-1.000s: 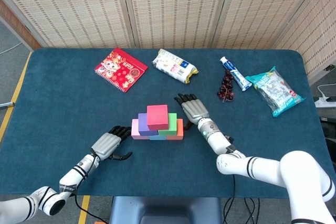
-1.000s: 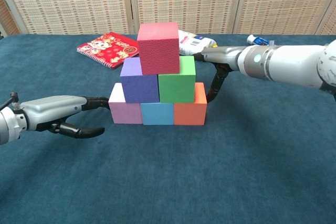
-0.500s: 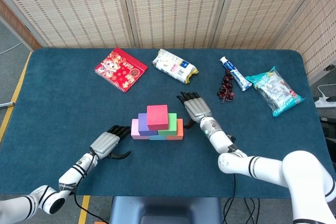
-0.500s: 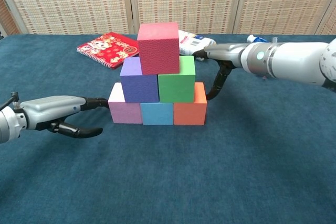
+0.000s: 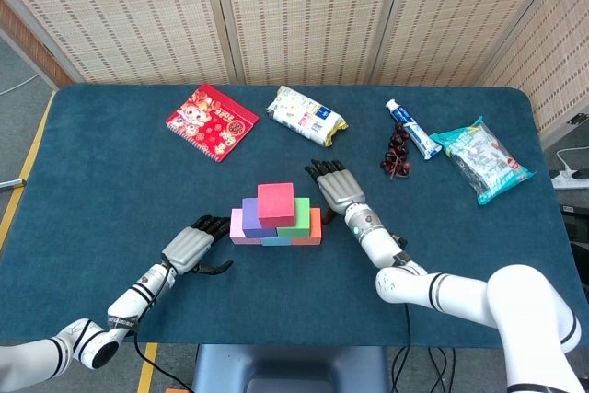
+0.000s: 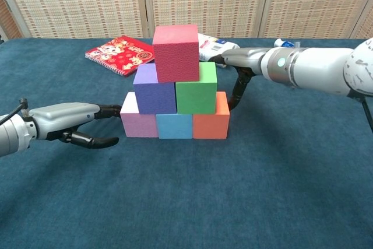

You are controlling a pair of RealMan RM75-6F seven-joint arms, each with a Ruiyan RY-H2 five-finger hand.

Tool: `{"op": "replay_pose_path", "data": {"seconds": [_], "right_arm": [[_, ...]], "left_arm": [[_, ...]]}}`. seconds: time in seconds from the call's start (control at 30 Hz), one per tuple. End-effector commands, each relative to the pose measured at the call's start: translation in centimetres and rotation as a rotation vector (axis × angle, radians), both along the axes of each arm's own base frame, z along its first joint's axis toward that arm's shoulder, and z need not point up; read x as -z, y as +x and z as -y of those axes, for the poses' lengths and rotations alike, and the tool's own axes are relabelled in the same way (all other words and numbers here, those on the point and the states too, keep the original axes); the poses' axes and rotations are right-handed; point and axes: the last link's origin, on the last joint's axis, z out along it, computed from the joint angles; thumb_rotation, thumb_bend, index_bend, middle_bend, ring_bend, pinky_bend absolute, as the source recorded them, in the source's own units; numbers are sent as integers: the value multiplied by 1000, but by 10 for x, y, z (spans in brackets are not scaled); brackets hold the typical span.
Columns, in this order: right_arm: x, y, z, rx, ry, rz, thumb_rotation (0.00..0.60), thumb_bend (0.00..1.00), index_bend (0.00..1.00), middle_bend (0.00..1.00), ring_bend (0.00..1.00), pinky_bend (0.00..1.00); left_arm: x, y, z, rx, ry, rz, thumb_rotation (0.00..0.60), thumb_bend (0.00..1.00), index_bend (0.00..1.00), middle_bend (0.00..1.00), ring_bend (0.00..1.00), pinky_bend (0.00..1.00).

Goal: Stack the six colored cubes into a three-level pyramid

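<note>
A three-level pyramid stands mid-table: pink cube (image 6: 138, 125), light blue cube (image 6: 175, 126) and orange cube (image 6: 211, 122) at the bottom, purple cube (image 6: 154, 91) and green cube (image 6: 196, 93) above, red cube (image 6: 175, 52) on top. My left hand (image 6: 73, 122) lies low at the left, fingertips at the pink cube's side, holding nothing. My right hand (image 6: 243, 65) hovers at the right, fingers spread, fingertips close beside the orange cube (image 5: 315, 225). From the head view the left hand (image 5: 191, 248) and right hand (image 5: 334, 189) flank the stack.
At the back lie a red booklet (image 5: 212, 121), a white snack packet (image 5: 306, 115), a toothpaste tube (image 5: 411, 129), a dark berry cluster (image 5: 396, 153) and a teal bag (image 5: 482, 158). The table's front edge (image 5: 276, 345) is near the arms.
The left hand has shifted slightly right toward the pink cube. The right hand has stayed beside the orange cube. The cubes have not moved.
</note>
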Motion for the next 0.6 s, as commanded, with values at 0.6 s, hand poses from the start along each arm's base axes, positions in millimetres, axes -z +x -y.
{"op": "replay_pose_path", "data": {"seconds": [0.6], "right_arm": [[-52, 3, -11, 18, -13, 67, 600, 90, 0, 0, 0, 31]], "left_arm": [[-41, -17, 6, -37, 111, 50, 134, 309, 67, 0, 0, 0]]}}
